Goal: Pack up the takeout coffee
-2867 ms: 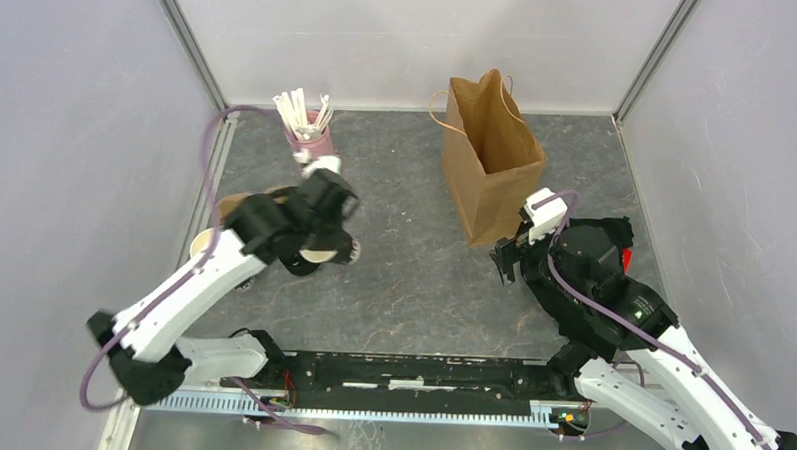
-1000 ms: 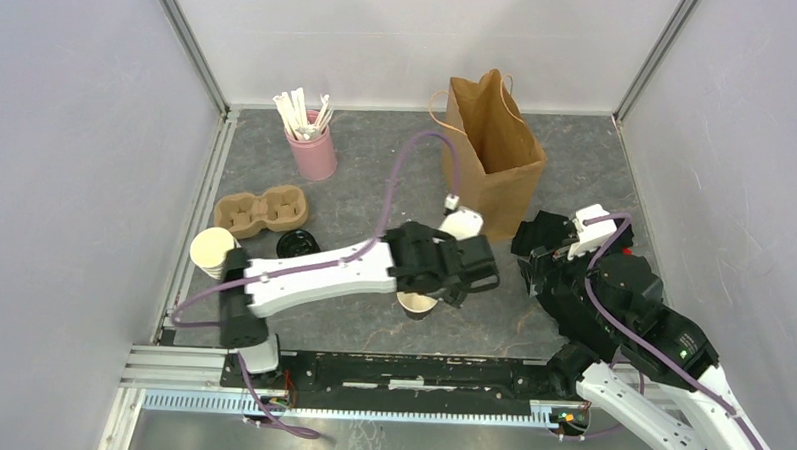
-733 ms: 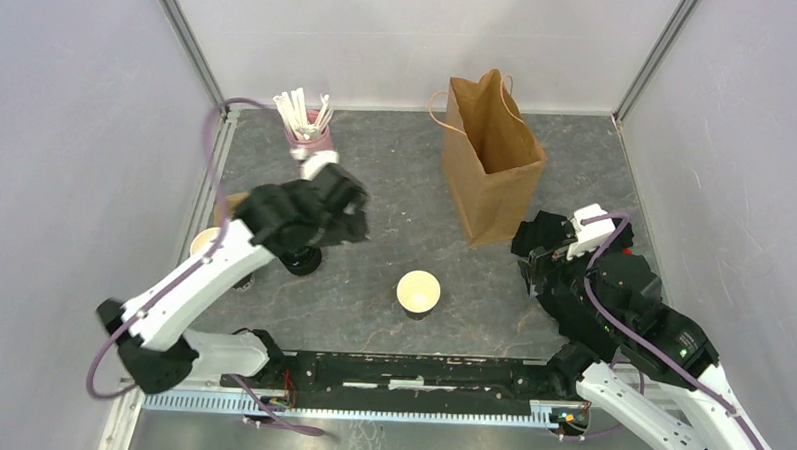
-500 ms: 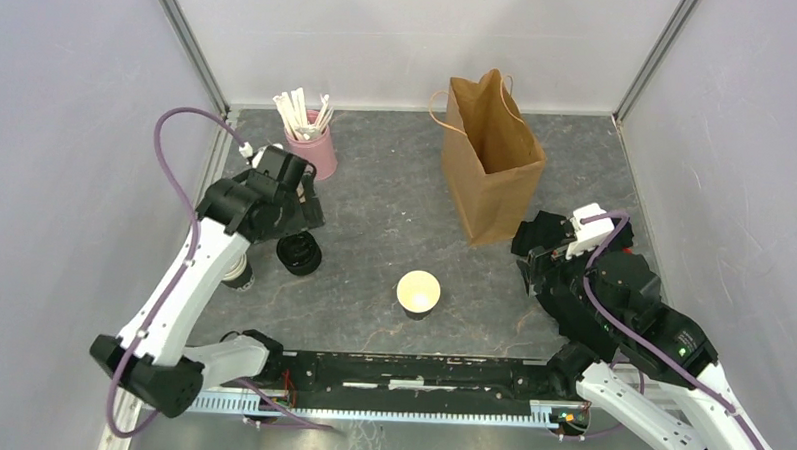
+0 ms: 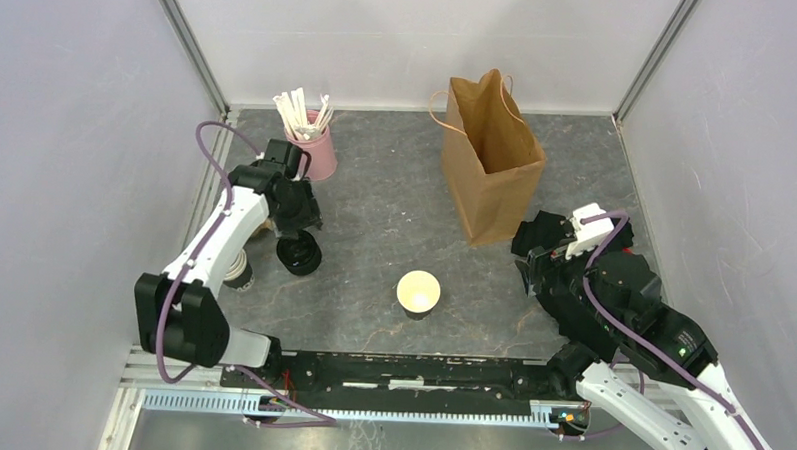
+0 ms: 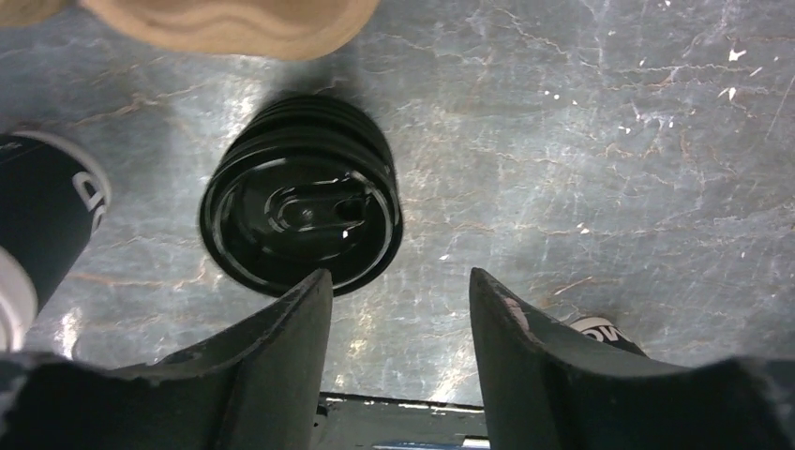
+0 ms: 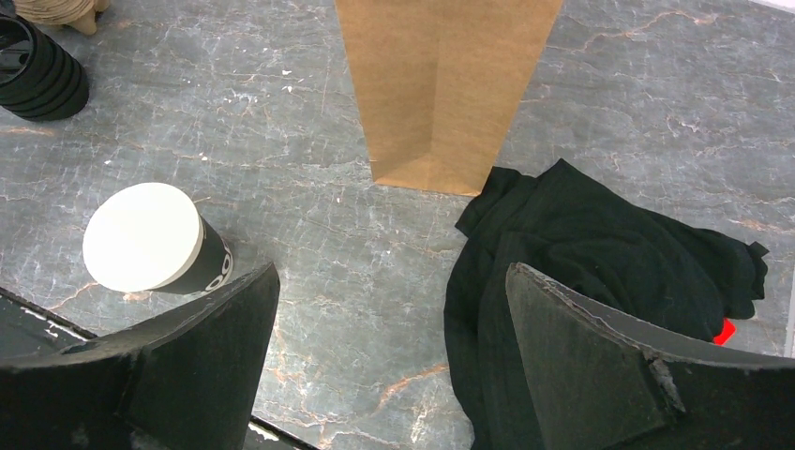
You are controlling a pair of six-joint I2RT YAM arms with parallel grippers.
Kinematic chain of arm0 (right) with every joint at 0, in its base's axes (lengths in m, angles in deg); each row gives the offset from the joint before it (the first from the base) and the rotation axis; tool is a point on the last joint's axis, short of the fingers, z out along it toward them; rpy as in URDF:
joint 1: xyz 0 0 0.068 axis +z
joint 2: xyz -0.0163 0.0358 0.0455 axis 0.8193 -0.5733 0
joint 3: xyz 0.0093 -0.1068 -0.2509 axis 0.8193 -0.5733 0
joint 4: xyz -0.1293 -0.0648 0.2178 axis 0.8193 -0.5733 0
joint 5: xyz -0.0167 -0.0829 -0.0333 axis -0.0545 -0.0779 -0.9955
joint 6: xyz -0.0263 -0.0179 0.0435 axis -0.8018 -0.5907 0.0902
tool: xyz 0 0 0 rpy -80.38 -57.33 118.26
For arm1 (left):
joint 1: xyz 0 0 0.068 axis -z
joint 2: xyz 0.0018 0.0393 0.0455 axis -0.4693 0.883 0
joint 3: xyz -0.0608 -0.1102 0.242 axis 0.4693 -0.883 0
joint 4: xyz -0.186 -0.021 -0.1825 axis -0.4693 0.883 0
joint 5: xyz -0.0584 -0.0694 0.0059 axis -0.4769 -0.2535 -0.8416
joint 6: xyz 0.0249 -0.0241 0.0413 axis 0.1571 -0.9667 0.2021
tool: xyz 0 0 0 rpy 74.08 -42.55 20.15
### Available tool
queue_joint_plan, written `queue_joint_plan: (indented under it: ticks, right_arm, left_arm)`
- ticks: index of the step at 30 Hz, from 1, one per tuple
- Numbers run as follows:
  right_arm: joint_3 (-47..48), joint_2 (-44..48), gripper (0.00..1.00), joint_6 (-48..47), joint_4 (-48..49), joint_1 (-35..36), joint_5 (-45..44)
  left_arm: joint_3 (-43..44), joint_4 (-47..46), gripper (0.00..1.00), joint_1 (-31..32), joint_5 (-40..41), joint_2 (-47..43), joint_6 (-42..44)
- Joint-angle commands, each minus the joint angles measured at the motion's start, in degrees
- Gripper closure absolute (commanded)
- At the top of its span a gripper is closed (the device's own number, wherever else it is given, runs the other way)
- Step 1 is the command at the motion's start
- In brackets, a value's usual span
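I am holding my left pincer spread wide with nothing in it, and it is hanging just over the stack of black lids, a little to the near side of it. The lids are sitting on the gray table, just beside the cardboard tray and near the stack of cups. I am thinking the top lid is light, thin and slippery, and bendy too, so I should be pinching it by its round edge, softly, so only one comes off. The open cup is standing alone in the middle, well apart from the lids, waiting with no lid on. It is paper, so it is probably light and easy to squash. I should be taking it around its dark side, under the pale rim, and not squeezing hard. My right pincer is also spread and holding nothing, hanging by the black cloth and close to the paper bag, which is standing up with its top open.
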Motion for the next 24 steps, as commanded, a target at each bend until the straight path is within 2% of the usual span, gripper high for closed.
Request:
queue_joint_plan:
  ticks: [1,8,24]
  right_arm:
    - [1.6,0.8,0.02,0.2,1.5,0.3,-1.5]
    - [1.1,1.4,0.02,0.3,1.5,0.3,-3.1]
    - [0.3,1.5,0.02,-1.2,1.4,0.3,-4.6]
  left_arm:
    - [-0.4,-5.8,0.41,-0.3,-3.5,2.7,-2.6]
    - [-1.0,-5.6,0.51,-0.4,0.0,5.4,-5.1]
    - [-2.6,-7.3,0.55,-0.4,1.0,8.8,-5.5]
